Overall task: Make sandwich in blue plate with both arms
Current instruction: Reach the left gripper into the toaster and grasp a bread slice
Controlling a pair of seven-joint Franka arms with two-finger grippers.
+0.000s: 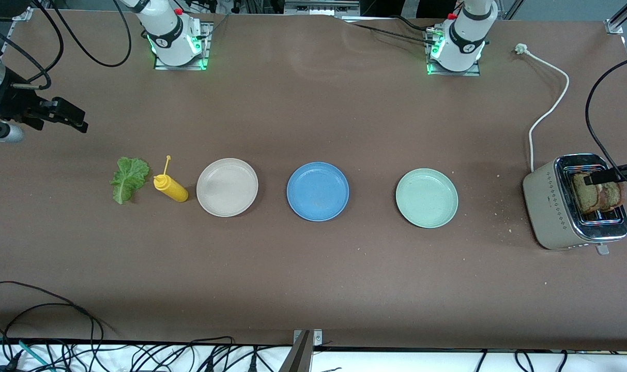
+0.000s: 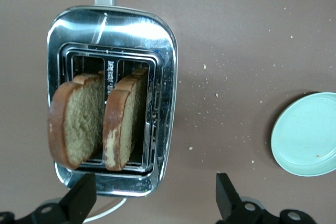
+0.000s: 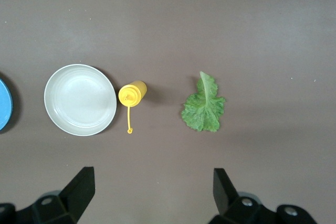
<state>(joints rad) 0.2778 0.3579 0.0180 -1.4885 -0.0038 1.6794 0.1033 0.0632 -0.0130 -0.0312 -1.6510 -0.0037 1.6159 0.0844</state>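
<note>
Plainly, both sets of jaws stand wide open and empty. The left gripper (image 2: 152, 203) hangs over the toaster (image 1: 571, 206) at the left arm's end of the worktop (image 1: 313, 289), its fingers straddling the slots from above. The right gripper (image 3: 152, 198) hangs over bare worktop at the right arm's end, near the lettuce leaf (image 3: 203, 106).

Nothing has been gathered yet, so this looks like the opening step: each arm poised over its own ingredient. For the left arm, the next move would be to come down and pinch one slice by its raised top edge, keeping clear of the chrome rim. For the right, it would be a drop onto the flat leaf.

Two brown bread slices (image 2: 100, 121) stand upright in the toaster's slots, side by side, darker crust showing and their tops well proud of the metal. The ruffled green leaf lies flat beside a yellow squeeze bottle (image 1: 171, 187), which stands just beside the beige plate (image 1: 227, 187). The blue plate (image 1: 317, 191) sits bare at mid-worktop, between the beige plate and the pale green plate (image 1: 426, 198).
</note>
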